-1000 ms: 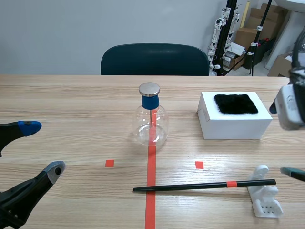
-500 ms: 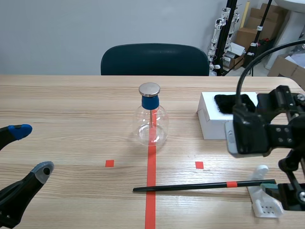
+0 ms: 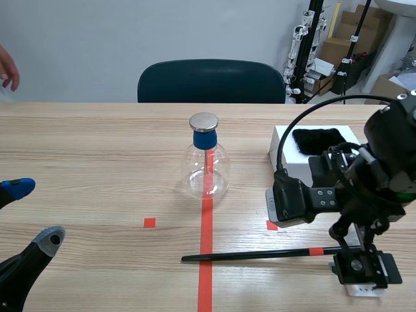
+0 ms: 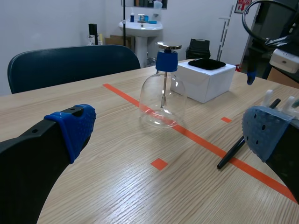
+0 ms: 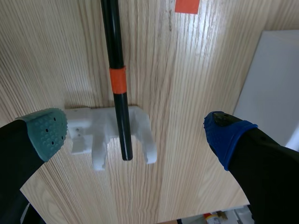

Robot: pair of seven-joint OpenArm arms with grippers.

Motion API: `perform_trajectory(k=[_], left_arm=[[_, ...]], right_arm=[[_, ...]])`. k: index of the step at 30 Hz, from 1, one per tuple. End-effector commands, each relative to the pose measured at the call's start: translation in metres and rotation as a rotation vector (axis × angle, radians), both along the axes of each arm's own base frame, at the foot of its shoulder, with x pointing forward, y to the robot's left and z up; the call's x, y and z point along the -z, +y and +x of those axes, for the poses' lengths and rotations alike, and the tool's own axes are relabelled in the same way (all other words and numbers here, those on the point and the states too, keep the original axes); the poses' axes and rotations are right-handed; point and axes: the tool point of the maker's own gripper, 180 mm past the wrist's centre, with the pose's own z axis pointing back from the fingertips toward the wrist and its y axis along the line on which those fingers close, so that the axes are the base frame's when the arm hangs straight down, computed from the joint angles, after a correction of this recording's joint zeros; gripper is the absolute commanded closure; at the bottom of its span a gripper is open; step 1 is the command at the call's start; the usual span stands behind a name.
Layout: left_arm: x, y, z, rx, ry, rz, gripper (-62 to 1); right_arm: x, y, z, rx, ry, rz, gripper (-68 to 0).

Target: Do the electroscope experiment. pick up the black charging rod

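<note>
Two claws, both wide open, neither holding anything. Right claw (image 3: pixel 363 270) points straight down over the right end of the black charging rod (image 3: pixel 260 253). In its wrist view the rod tip sits between the fingers, with the teal pad (image 5: pixel 46 130) on one side and the blue pad (image 5: pixel 226 135) on the other, both clear of the rod. No contact that I can see.

The rod lies flat on the worktop (image 3: pixel 97 149), running crosswise in front of the robot and crossing the red tape line (image 3: pixel 206 273). Its right end rests in a slot of a small white stand (image 5: pixel 88 121). There is an orange band (image 5: pixel 117 79) on the rod just short of the stand.

Left claw (image 3: pixel 32 212) is low at the left side of the worktop, well apart from the rod, fingers spread.

The electroscope flask (image 3: pixel 205 169) stands upright on the tape line beyond the rod: clear glass, blue stopper (image 3: pixel 204 139), metal disc (image 3: pixel 204 121) on top. The white box (image 3: pixel 289 170) is to its right with a black fur pad (image 3: pixel 315 138) on top, partly hidden behind the right arm in the scene view. A dark chair (image 3: pixel 211 81) stands across the worktop. A person's hand (image 3: pixel 8 65) shows at the far left, beyond the worktop.
</note>
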Motion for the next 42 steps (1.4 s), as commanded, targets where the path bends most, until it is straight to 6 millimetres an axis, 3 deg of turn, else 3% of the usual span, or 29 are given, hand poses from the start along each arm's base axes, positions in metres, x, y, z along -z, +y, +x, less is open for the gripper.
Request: perform_trajectory(k=[1,17,24,34,42], left_arm=[[-0.009,0.001,0.002,-0.009,-0.035,-0.038,-62.3],[0.002,0.007,0.010,-0.059,-0.016,-0.052,-62.3],[0.017,0.005,0.011,-0.077,0.016,-0.047,-62.3],[0.017,0.007,0.013,-0.079,0.007,-0.044,-62.3],[0.020,0.002,0.011,-0.042,0.013,-0.011,-62.3]], right_arm=[[-0.006,0.001,0.011,-0.005,-0.018,-0.004,-60.0],[0.013,0.008,0.002,0.037,0.156,-0.073,-59.9],[0.014,0.011,0.004,0.033,0.147,-0.049,-59.9],[0.024,0.007,0.012,0.001,0.098,-0.042,-59.9],[0.030,0.009,0.006,-0.029,0.116,-0.045,-57.0]])
